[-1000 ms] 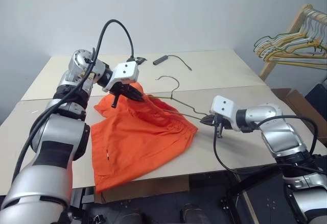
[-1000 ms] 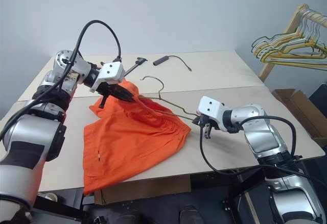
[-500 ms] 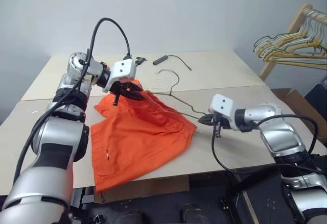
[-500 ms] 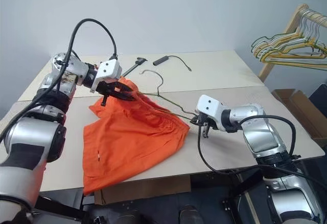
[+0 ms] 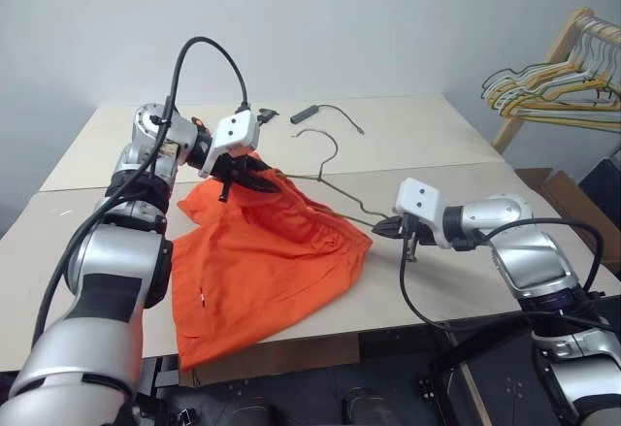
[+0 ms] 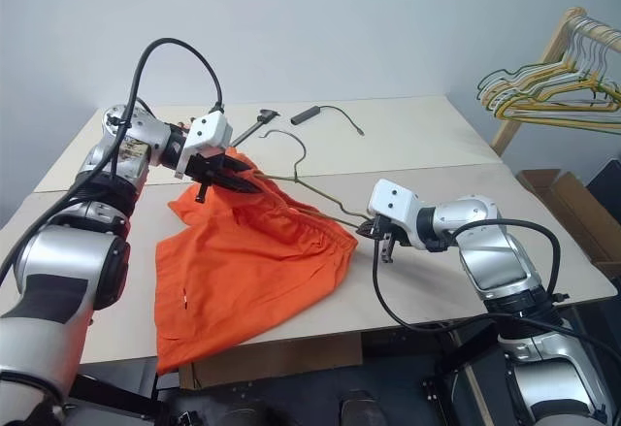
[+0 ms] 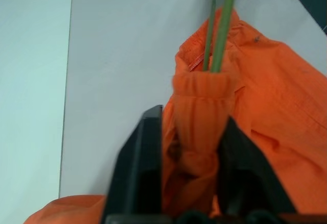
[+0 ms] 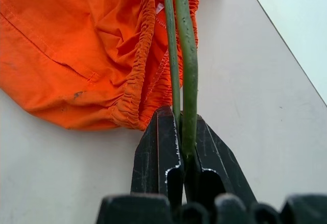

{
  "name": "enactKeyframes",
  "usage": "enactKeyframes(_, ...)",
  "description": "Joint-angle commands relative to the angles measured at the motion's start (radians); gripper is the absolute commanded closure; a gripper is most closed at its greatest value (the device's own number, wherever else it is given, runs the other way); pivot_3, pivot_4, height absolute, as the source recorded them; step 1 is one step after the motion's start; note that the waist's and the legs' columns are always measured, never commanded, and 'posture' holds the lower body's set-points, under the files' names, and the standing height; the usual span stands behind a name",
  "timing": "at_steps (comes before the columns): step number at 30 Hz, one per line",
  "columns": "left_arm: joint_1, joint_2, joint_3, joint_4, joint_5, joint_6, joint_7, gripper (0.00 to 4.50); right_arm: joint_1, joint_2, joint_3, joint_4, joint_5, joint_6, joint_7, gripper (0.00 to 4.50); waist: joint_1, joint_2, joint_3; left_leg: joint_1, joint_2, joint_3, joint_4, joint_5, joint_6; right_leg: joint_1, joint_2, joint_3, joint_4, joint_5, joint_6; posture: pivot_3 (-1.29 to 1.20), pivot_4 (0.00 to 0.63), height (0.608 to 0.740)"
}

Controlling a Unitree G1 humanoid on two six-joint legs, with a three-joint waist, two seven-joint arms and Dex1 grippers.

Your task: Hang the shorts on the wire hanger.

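The orange shorts point(image 5: 262, 261) lie spread on the table, with the waistband end lifted at the back left. My left gripper point(image 5: 245, 174) is shut on that bunched waistband point(image 7: 199, 96), a black finger point(image 7: 145, 157) on each side of it. The thin olive wire hanger point(image 8: 188, 55) runs from the waistband across to the right, with its hook point(image 5: 339, 149) raised over the table. Its two wires pass into the waistband opening in the left wrist view. My right gripper point(image 5: 388, 225) is shut on the hanger's corner, just off the shorts' right edge.
A black cable with a cylindrical plug point(image 5: 306, 113) and a dark tool point(image 5: 264, 114) lie at the back of the beige table point(image 5: 437, 135). A wooden rack with a bunch of coloured hangers point(image 5: 553, 81) stands at the right, a cardboard box point(image 5: 568, 198) below it.
My left gripper has turned slightly with the waistband still in it. The hanger's hook has shifted a little toward the back of the table. The right gripper has moved slightly to the left.
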Motion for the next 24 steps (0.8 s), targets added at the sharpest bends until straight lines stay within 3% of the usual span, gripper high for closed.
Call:
enactKeyframes(1,-0.019,0.011,-0.017,-0.028,-0.045,0.007,-0.004,4.5,-0.015,-0.017,0.013,0.011,-0.037,-0.09,-0.021,4.5,0.0,0.0,0.0,0.0,0.0,0.0,0.0,0.0,0.0,0.0,0.0,0.0,0.0,0.0,0.0,-0.07,0.0,0.74)
enactKeyframes(11,0.011,0.053,-0.139,-0.081,-0.145,-0.014,-0.004,4.5,-0.002,0.007,0.012,0.033,-0.055,-0.194,-0.073,4.5,-0.001,0.0,0.0,0.0,0.0,0.0,0.0,0.0,0.0,0.0,0.0,0.0,0.001,0.0,0.0,-0.07,0.0,0.74)
enactKeyframes(18,-0.029,0.097,-0.178,-0.088,-0.182,-0.043,-0.004,4.5,0.018,-0.017,-0.072,0.038,0.006,-0.141,-0.081,2.35,0.0,0.0,0.0,0.0,0.0,0.0,0.0,0.0,0.0,0.0,0.0,0.0,0.001,0.0,0.0,-0.07,0.0,0.74)
enactKeyframes(22,-0.045,0.11,-0.173,-0.078,-0.192,-0.044,-0.004,4.5,0.048,-0.029,-0.211,0.073,0.067,-0.053,-0.146,1.04,0.004,0.0,0.0,-0.001,0.0,0.0,0.0,0.0,0.0,0.0,0.0,0.0,0.0,0.0,0.0,-0.07,0.0,0.74)
enactKeyframes(24,-0.045,0.113,-0.172,-0.076,-0.193,-0.049,-0.004,4.5,0.07,-0.024,-0.285,0.067,0.119,0.009,-0.172,1.04,0.004,0.0,0.0,0.0,0.0,0.0,0.0,0.0,0.0,0.0,-0.001,0.0,0.0,0.0,0.0,-0.08,0.0,0.74)
